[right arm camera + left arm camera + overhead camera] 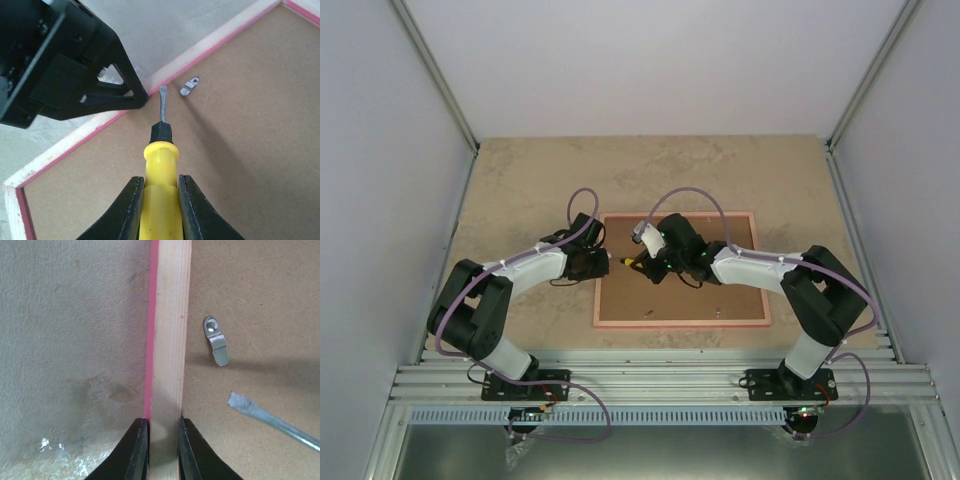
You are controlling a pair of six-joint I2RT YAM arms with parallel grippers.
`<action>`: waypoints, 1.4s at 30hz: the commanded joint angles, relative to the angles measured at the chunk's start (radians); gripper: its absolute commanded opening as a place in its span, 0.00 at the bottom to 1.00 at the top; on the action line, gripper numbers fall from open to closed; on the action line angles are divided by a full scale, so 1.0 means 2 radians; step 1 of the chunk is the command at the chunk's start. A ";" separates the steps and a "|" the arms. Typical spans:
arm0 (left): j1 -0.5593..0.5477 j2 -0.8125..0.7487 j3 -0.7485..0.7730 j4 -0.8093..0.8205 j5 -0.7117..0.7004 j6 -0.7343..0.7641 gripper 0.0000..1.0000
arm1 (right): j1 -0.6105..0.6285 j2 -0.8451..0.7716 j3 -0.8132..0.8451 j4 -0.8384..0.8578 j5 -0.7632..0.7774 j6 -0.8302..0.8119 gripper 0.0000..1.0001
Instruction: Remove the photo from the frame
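Pink frame (680,322) lies back-up at the centre of the table (520,190). We see our left gripper (161,422) clamped on its 9 o'clock rail. Our right gripper (160,180) squeezes a yellow screwdriver (160,160), blade tip over the brown backing board (240,150), with a metal clip (189,86) at its 1 o'clock.

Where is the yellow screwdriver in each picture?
Top external: the screwdriver sits just left of centre, by the frame's left rail.
Left wrist: only its blade, lower right; the rail runs up the middle.
Right wrist: screwdriver bottom centre, in the right gripper; the rail crosses diagonally.
Shared landmark: that rail.
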 commanded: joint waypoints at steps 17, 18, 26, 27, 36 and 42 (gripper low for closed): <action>-0.001 -0.005 -0.009 -0.003 -0.001 -0.011 0.14 | 0.004 0.042 0.003 0.032 0.008 0.032 0.01; -0.002 -0.005 -0.009 -0.003 -0.001 -0.011 0.14 | 0.004 0.042 0.002 0.032 0.010 0.032 0.01; -0.001 -0.006 -0.009 -0.004 -0.001 -0.010 0.14 | 0.003 0.032 -0.004 0.034 0.038 0.037 0.01; -0.002 -0.006 -0.009 -0.004 -0.001 -0.010 0.14 | 0.003 0.030 -0.005 0.034 0.040 0.037 0.01; -0.001 -0.008 -0.009 -0.005 -0.003 -0.011 0.14 | 0.001 0.024 -0.007 0.034 0.043 0.037 0.00; -0.001 -0.010 -0.009 -0.007 -0.009 -0.018 0.14 | 0.000 0.004 -0.018 0.044 0.029 0.032 0.01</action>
